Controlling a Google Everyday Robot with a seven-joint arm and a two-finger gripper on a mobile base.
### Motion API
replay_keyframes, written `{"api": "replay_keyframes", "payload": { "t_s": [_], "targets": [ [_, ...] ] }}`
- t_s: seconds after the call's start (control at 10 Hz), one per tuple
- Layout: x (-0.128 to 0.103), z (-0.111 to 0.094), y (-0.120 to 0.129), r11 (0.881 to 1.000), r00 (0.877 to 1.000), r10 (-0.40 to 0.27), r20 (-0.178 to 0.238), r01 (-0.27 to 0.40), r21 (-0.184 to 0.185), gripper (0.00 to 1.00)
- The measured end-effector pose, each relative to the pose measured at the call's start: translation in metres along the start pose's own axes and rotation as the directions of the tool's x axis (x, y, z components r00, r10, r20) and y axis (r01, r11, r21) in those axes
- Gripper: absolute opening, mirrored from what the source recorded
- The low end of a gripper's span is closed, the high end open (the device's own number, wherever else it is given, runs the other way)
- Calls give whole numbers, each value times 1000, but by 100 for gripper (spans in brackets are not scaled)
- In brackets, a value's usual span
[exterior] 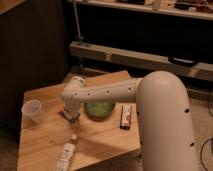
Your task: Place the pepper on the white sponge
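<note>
While the end effector (73,116) is hanging low mid-counter (45,140), grip honestly unreadable, cup (32,110), plate (99,108) and bottle (65,156) are crowding it.

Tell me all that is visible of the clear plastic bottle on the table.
The bottle is clear plastic with a white cap. It lies on its side on the wooden table, near the front edge, cap pointing away toward the gripper, which hangs above and behind it without touching it. Its contents cannot be made out. Nothing but the table touches it; the cup stands apart to the left.
</note>
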Motion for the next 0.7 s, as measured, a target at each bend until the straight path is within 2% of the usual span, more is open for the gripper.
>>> {"api": "replay_keyframes", "payload": {
  "t_s": [0.1, 0.2, 0.5, 0.7],
  "targets": [
    [-1, 0, 0, 1000, 1000, 3, 9, -3, -6, 20],
    [-1, -1, 1, 1000, 1000, 7, 21, -6, -20, 28],
    [-2, -2, 5, 998, 998, 27, 52, -24, -54, 58],
    [-4, 0, 7, 998, 997, 45, 57, -43, -45, 76]
  ]
}}
